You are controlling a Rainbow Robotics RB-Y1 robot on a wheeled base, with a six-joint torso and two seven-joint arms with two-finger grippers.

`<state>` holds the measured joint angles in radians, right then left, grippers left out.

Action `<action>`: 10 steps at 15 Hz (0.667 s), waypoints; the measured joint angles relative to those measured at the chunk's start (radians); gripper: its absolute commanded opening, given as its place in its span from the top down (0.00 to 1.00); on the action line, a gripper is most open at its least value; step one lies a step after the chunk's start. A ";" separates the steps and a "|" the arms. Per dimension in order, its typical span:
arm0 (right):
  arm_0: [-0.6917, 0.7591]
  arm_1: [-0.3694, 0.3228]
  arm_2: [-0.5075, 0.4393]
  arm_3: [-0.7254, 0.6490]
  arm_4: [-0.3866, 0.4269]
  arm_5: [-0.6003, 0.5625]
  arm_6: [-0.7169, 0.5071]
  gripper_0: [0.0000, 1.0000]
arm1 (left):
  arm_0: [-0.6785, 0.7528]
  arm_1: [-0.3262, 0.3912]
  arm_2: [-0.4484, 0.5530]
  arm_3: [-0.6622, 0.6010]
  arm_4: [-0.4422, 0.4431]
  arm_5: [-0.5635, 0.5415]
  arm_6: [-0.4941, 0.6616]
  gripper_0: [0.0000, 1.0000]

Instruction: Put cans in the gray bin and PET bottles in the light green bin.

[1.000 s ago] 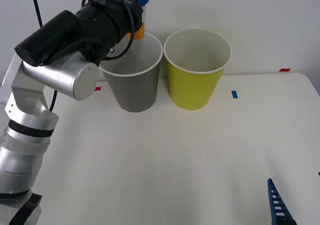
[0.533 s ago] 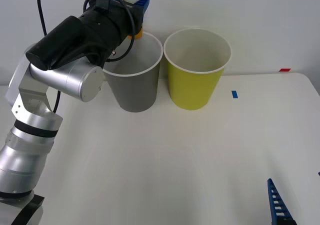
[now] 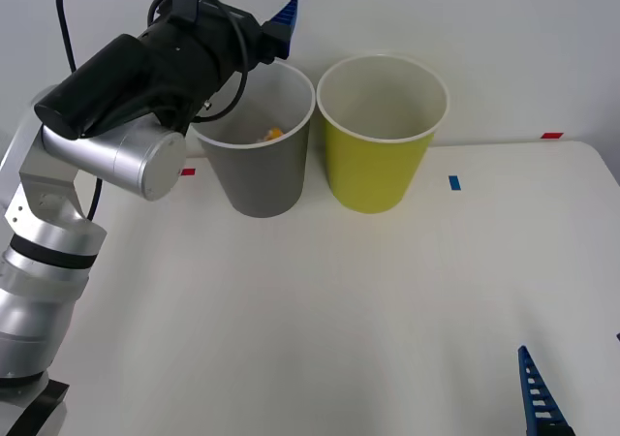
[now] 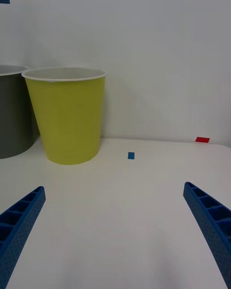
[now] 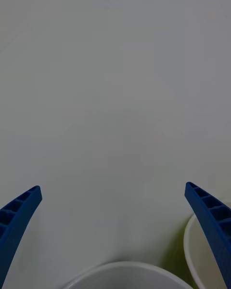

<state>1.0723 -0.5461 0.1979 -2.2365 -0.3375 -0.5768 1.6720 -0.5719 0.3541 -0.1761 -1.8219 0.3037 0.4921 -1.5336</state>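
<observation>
Left gripper [image 5: 113, 236] hanging spread wide above gray bin [image 3: 258, 170]; can [image 3: 272, 134] lying inside; right gripper [image 4: 113, 236] idling wide.

Your front cam looks down from above at the table [image 3: 320, 300], the right wrist cam sits well above the tabletop facing the light green bin [image 4: 67, 115], and the left wrist cam hovers above the gray bin [image 5: 127, 275] facing the wall.
</observation>
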 measured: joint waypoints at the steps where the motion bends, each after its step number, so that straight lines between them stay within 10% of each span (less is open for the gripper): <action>1: 0.000 0.000 0.000 0.000 0.000 0.000 0.000 0.00 | 0.030 0.011 0.006 -0.028 0.006 0.000 0.003 0.00; 10: 0.000 0.000 0.000 0.000 0.000 0.000 0.000 0.00 | 0.397 0.125 0.112 -0.341 0.027 0.011 0.016 0.00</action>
<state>1.0722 -0.5461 0.1979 -2.2365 -0.3375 -0.5768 1.6720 -0.1745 0.4792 -0.0640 -2.1624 0.3302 0.5030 -1.5173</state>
